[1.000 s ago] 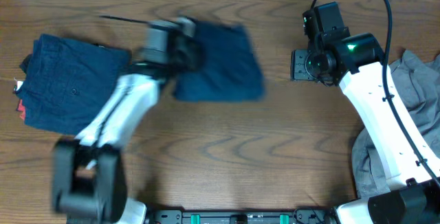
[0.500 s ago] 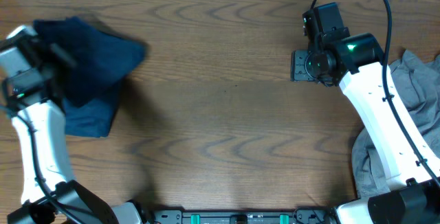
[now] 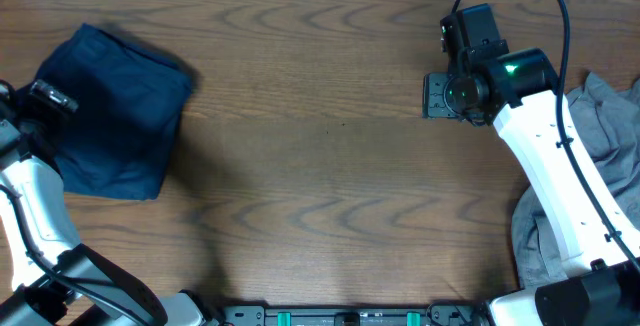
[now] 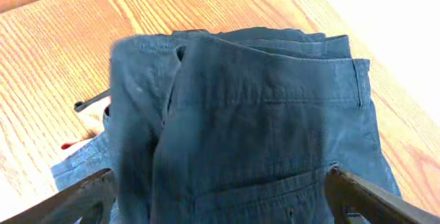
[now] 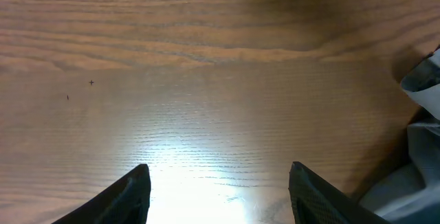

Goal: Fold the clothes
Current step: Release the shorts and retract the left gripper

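Navy shorts (image 3: 115,116): lying in folded layers at the far-left end of the desk (image 3: 320,226); the left wrist view shows seams and a belt loop. Judged soft, light and limp, so the layers would sag and slide if lifted by one corner. Best hold is a pinch through all layers at the thick waistband edge. Left jaws spread wide and empty, flanking the fabric. Right jaws spread over bare wood, holding nothing. Grey garment (image 3: 600,116) heaped far right.

Shorts (image 4: 261,128): dark navy blue, plain, self-coloured seams, lying between the black left jaws. Fleck (image 4: 69,145) at their edge, ahead of one jaw tip: red. Tabletop (image 3: 320,166): brown, wavy wood grain, white glare between the right jaws. Cloth heap (image 3: 612,116): grey. Right arm (image 3: 545,166): white and black, green light
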You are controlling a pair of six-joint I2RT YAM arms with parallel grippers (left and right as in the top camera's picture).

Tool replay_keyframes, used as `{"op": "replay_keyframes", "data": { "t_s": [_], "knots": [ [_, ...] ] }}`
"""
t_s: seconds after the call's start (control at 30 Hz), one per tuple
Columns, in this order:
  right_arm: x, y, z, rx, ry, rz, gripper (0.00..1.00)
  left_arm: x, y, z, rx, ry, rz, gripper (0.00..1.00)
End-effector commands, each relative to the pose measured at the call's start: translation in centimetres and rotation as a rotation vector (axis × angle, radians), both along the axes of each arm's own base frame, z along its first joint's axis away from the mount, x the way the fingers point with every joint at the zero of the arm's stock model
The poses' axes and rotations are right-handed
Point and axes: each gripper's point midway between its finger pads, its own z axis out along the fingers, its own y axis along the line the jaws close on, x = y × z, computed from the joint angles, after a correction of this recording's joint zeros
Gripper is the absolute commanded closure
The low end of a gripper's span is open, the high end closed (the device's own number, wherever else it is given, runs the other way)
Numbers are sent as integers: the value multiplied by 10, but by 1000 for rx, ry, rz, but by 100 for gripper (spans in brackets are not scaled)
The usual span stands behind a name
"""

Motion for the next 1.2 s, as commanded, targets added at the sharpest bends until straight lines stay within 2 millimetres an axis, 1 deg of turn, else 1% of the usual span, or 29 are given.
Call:
{"op": "replay_keyframes", "data": {
  "t_s": [0.0, 0.07, 0.1, 0.2, 0.27, 0.37, 0.4, 0.43, 0.47, 0.5, 0.53, 0.57, 0.6, 0.67, 0.7, 0.77, 0.8, 0.83, 0.87, 0.9, 0.93, 1.0, 1.03, 1.1, 1.17],
  "knots": [
    [1, -7, 7, 0, -19, -12, 36, -1, 0, 1, 2, -4, 4, 2],
    [2, -7, 7, 1, -22, -13, 36, 4, -6, 2, -23, -25, -21, 2],
    [3, -7, 7, 2, -24, -14, 34, 10, -15, 3, -45, -47, -62, 2],
    [6, -4, 8, 18, -36, -9, 29, 28, -44, 7, -92, -90, -176, 2],
    [9, 5, 6, 58, -40, 7, 25, 41, -69, 7, -86, -84, -251, 2],
    [17, 19, 2, 125, -42, 35, 22, 63, -127, 5, -46, -50, -436, 2],
    [19, 24, 1, 145, -41, 44, 21, 69, -150, 2, -42, -34, -496, 2],
    [21, 27, -1, 160, -39, 50, 20, 74, -175, -2, -44, -17, -554, 2],
    [23, 29, -3, 169, -37, 54, 17, 76, -192, -6, -48, 0, -591, 2],
    [25, 32, -6, 178, -34, 58, 13, 77, -216, -13, -53, 30, -639, 2],
    [27, 32, -8, 185, -30, 57, 6, 76, -239, -22, -61, 67, -686, 2],
    [29, 31, -11, 189, -24, 54, 3, 73, -259, -30, -68, 102, -728, 2],
    [30, 29, -14, 194, -15, 47, 1, 68, -279, -42, -74, 153, -768, 2],
    [33, 23, -19, 207, 3, 42, 1, 52, -308, -64, -73, 264, -823, 2],
    [33, 19, -22, 221, 15, 54, 1, 42, -319, -75, -66, 328, -844, 2],
    [32, 7, -25, 235, 37, 45, 1, 20, -330, -89, -54, 441, -870, 2],
    [30, -4, -27, 234, 53, 24, 1, 8, -334, -93, -56, 494, -880, 2],
    [26, -17, -29, 228, 79, -7, 1, -9, -337, -97, -70, 559, -894, 2],
    [23, -24, -31, 226, 94, -26, 1, -20, -337, -99, -83, 601, -897, 2],
    [15, -37, -34, 223, 132, -64, 1, -35, -336, -99, -100, 660, -896, 2],
    [9, -45, -35, 222, 158, -86, 1, -46, -334, -99, -112, 699, -894, 2],
    [-8, -61, -39, 214, 229, -119, 1, -75, -327, -93, -150, 793, -866, 2],
    [-13, -66, -40, 211, 248, -123, 1, -84, -324, -90, -162, 817, -852, 2],
    [-22, -73, -38, 208, 273, -129, 1, -96, -319, -79, -155, 825, -844, 2],
    [-27, -74, -33, 207, 273, -131, 1, -99, -313, -62, -106, 782, -832, 2]
  ]
}}
